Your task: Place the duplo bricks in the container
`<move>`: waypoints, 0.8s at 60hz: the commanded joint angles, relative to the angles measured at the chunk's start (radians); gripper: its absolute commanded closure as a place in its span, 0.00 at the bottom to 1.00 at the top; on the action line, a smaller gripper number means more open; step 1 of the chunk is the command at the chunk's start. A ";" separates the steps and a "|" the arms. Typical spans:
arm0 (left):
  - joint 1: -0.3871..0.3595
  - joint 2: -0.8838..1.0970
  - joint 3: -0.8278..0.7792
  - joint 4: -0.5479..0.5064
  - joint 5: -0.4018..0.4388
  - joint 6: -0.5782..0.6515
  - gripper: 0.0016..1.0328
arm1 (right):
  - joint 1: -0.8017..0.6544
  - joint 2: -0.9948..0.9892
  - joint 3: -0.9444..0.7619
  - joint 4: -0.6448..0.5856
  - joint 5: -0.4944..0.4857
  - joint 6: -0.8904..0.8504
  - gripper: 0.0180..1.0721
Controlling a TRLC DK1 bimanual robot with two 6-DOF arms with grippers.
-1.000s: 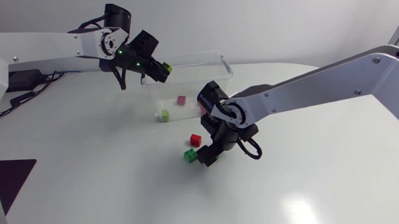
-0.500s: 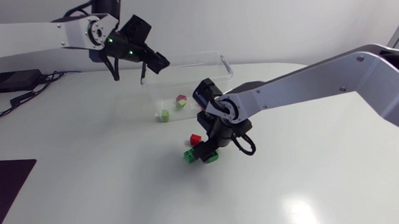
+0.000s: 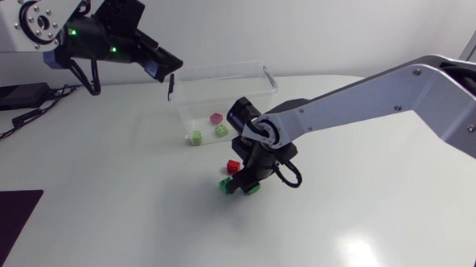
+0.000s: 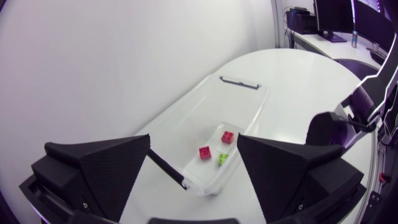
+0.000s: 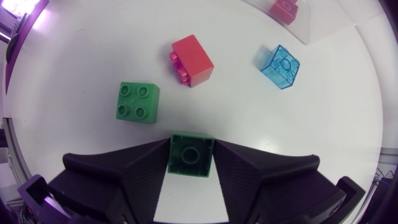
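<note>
The right arm comes in from 3 o'clock and bends down to the surface (image 3: 128,203). The right pincer (image 3: 247,187) is narrow, its two fingers pressing from both sides on a green brick (image 5: 191,159), studs facing down. In the head view a loose green brick (image 3: 226,185) lies just beside the pincer at 9 o'clock, and a red brick (image 3: 234,166) lies on its side at 11 o'clock. In the right wrist view these two sit ahead of the fingers, and a clear blue brick (image 5: 277,66) lies apart from the red one on its far side.

The container (image 3: 261,70), clear and uncovered, stands at 12 o'clock from the right pincer. Among the bricks on its floor are a pink brick (image 3: 216,117), a lime brick (image 3: 196,137) at 7 o'clock from it, and a third brick (image 3: 222,130) just beside the pink one at 5 o'clock.

The left arm enters at 10 o'clock. The left pincer (image 3: 161,68) hangs in the air over the container's 9 o'clock end, its fingers wide and holding nothing. The left wrist view shows the container's inside between them.
</note>
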 commanded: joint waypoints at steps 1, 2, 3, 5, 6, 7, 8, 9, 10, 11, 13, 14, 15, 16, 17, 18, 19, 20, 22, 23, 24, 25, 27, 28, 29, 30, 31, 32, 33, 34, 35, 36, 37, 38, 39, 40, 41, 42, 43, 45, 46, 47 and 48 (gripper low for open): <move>0.008 -0.045 -0.071 -0.028 0.001 0.044 0.05 | 0.007 0.024 0.004 -0.009 -0.006 0.021 0.75; 0.006 -0.053 -0.086 -0.029 0.003 0.050 0.05 | 0.007 0.022 0.001 -0.009 -0.005 0.021 0.75; 0.006 -0.064 -0.101 -0.029 0.003 0.053 0.05 | 0.007 0.019 -0.002 -0.009 -0.006 0.021 0.76; 0.000 -0.093 -0.143 -0.040 0.003 0.076 0.05 | 0.005 0.002 -0.017 -0.006 -0.006 0.021 0.77; -0.005 -0.101 -0.155 -0.046 0.003 0.082 0.05 | 0.005 -0.007 -0.023 -0.006 -0.005 0.021 0.77; -0.008 -0.110 -0.169 -0.051 0.003 0.088 0.05 | 0.005 -0.014 -0.029 -0.004 -0.005 0.020 0.77; -0.009 -0.119 -0.181 -0.054 0.003 0.094 0.05 | 0.002 -0.025 -0.036 -0.003 -0.005 0.021 0.77; -0.011 -0.128 -0.192 -0.057 0.004 0.097 0.05 | 0.001 -0.034 -0.042 -0.003 -0.005 0.021 0.78; -0.014 -0.136 -0.203 -0.063 0.008 0.100 0.05 | -0.004 -0.047 -0.049 0.001 -0.005 0.020 0.78; -0.022 -0.147 -0.218 -0.075 0.009 0.106 0.05 | -0.009 -0.061 -0.057 -0.001 -0.005 0.018 0.78; -0.035 -0.160 -0.243 -0.089 0.009 0.119 0.05 | -0.022 -0.085 -0.068 -0.001 -0.005 0.017 0.78; -0.040 -0.168 -0.255 -0.092 0.011 0.122 0.05 | -0.027 -0.097 -0.074 -0.001 -0.005 0.017 0.78; -0.046 -0.176 -0.270 -0.095 0.011 0.125 0.05 | -0.033 -0.111 -0.080 -0.001 -0.005 0.015 0.78; -0.052 -0.182 -0.281 -0.099 0.011 0.126 0.05 | -0.041 -0.125 -0.086 -0.001 -0.005 0.014 0.78; -0.058 -0.185 -0.292 -0.100 0.012 0.129 0.05 | -0.045 -0.136 -0.089 -0.001 -0.005 0.014 0.78; -0.068 -0.190 -0.307 -0.106 0.014 0.134 0.05 | -0.053 -0.151 -0.095 -0.001 -0.005 0.014 0.78; -0.074 -0.193 -0.315 -0.109 0.014 0.139 0.05 | -0.058 -0.163 -0.102 -0.003 -0.005 0.012 0.78; -0.081 -0.196 -0.327 -0.112 0.014 0.142 0.05 | -0.065 -0.180 -0.108 -0.003 -0.005 0.012 0.78; -0.097 -0.199 -0.345 -0.112 0.014 0.143 0.05 | -0.078 -0.208 -0.115 -0.004 -0.005 0.011 0.78; -0.106 -0.200 -0.358 -0.115 0.014 0.145 0.05 | -0.084 -0.220 -0.118 -0.006 -0.005 0.011 0.78; -0.117 -0.200 -0.367 -0.118 0.014 0.146 0.05 | -0.088 -0.232 -0.121 -0.006 -0.005 0.011 0.78; -0.127 -0.200 -0.379 -0.118 0.014 0.146 0.05 | -0.098 -0.254 -0.126 -0.009 -0.005 0.011 0.78; -0.143 -0.200 -0.393 -0.118 0.014 0.145 0.05 | -0.108 -0.280 -0.131 -0.010 -0.005 0.011 0.78; -0.152 -0.197 -0.399 -0.120 0.014 0.145 0.05 | -0.114 -0.295 -0.134 -0.010 -0.005 0.009 0.78; -0.157 -0.194 -0.402 -0.122 0.014 0.145 0.05 | -0.118 -0.306 -0.134 -0.012 -0.005 0.009 0.78; -0.166 -0.191 -0.408 -0.123 0.014 0.143 0.05 | -0.122 -0.317 -0.134 -0.012 -0.005 0.008 0.78; -0.173 -0.185 -0.413 -0.123 0.014 0.142 0.05 | -0.128 -0.329 -0.135 -0.012 -0.005 0.008 0.78; -0.178 -0.180 -0.416 -0.123 0.014 0.142 0.05 | -0.133 -0.340 -0.135 -0.012 -0.006 0.008 0.78; -0.184 -0.173 -0.421 -0.122 0.014 0.140 0.05 | -0.136 -0.347 -0.134 -0.012 -0.006 0.008 0.78; -0.195 -0.163 -0.424 -0.122 0.014 0.139 0.05 | -0.141 -0.358 -0.134 -0.012 -0.006 0.008 0.78; -0.201 -0.156 -0.427 -0.122 0.014 0.139 0.05 | -0.142 -0.364 -0.132 -0.012 -0.006 0.008 0.78; -0.209 -0.145 -0.431 -0.122 0.014 0.139 0.05 | -0.147 -0.369 -0.128 -0.012 -0.006 0.008 0.78; -0.216 -0.137 -0.436 -0.122 0.014 0.139 0.05 | -0.154 -0.377 -0.125 -0.012 -0.006 0.008 0.78; -0.229 -0.122 -0.440 -0.120 0.014 0.139 0.05 | -0.159 -0.384 -0.118 -0.012 -0.006 0.008 0.78; -0.233 -0.113 -0.444 -0.120 0.014 0.139 0.05 | -0.160 -0.389 -0.114 -0.012 -0.006 0.006 0.78; -0.239 -0.098 -0.445 -0.120 0.014 0.139 0.05 | -0.164 -0.393 -0.109 -0.012 -0.006 0.006 0.78; -0.244 -0.093 -0.445 -0.120 0.014 0.139 0.05 | -0.165 -0.396 -0.106 -0.012 -0.006 0.006 0.78; -0.252 -0.079 -0.445 -0.120 0.014 0.139 0.05 | -0.167 -0.403 -0.098 -0.012 -0.006 0.006 0.78; -0.256 -0.065 -0.445 -0.118 0.014 0.139 0.05 | -0.168 -0.404 -0.089 -0.012 -0.006 0.005 0.78; -0.264 -0.044 -0.445 -0.115 0.014 0.139 0.05 | -0.173 -0.406 -0.074 -0.012 -0.006 0.001 0.78; -0.269 -0.035 -0.445 -0.114 0.014 0.139 0.05 | -0.173 -0.406 -0.066 -0.012 -0.006 0.000 0.78; -0.272 -0.022 -0.444 -0.112 0.014 0.139 0.05 | -0.176 -0.406 -0.055 -0.012 -0.006 0.000 0.78; -0.275 -0.013 -0.442 -0.108 0.012 0.139 0.05 | -0.177 -0.404 -0.048 -0.013 -0.006 0.000 0.78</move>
